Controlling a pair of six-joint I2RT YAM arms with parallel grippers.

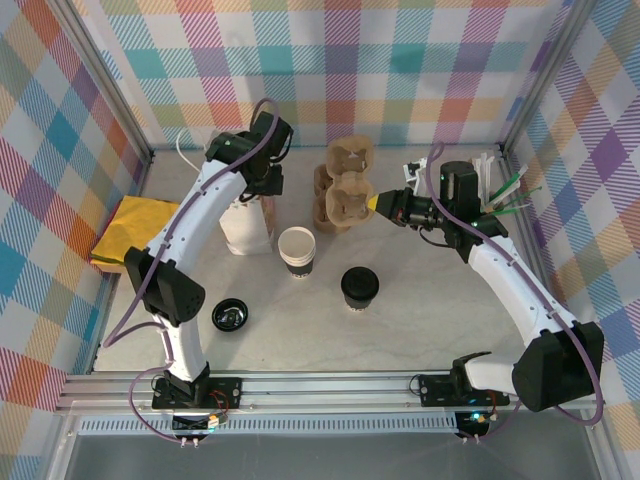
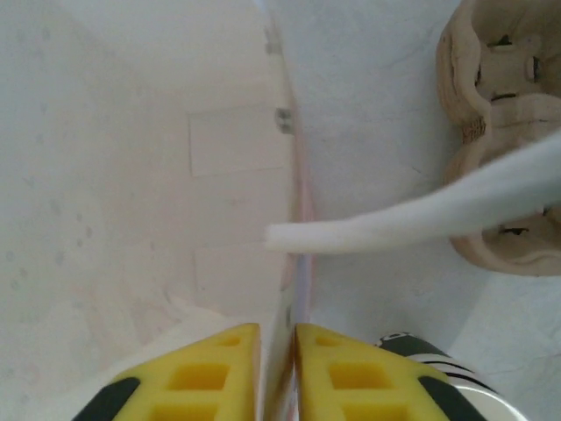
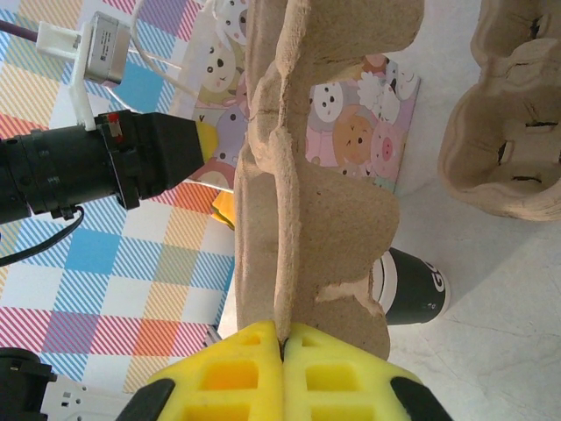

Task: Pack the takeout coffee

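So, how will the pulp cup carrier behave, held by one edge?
Probably light: the right end effector holds the cup carrier by one thin edge. Likely fairly stiff, showing no sag. The pinched rim might tear.

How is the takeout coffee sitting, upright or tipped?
Upright: the takeout coffee stands on the table, its round black lid facing up.

pastel plaid walls (image 1: 330, 60) on three sides; pale tabletop (image 1: 420, 330); aluminium rail (image 1: 330, 385) at near edge.

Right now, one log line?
left gripper: closing on white paper bag | right gripper: shut on brown pulp carrier | black-lidded white cup: on table
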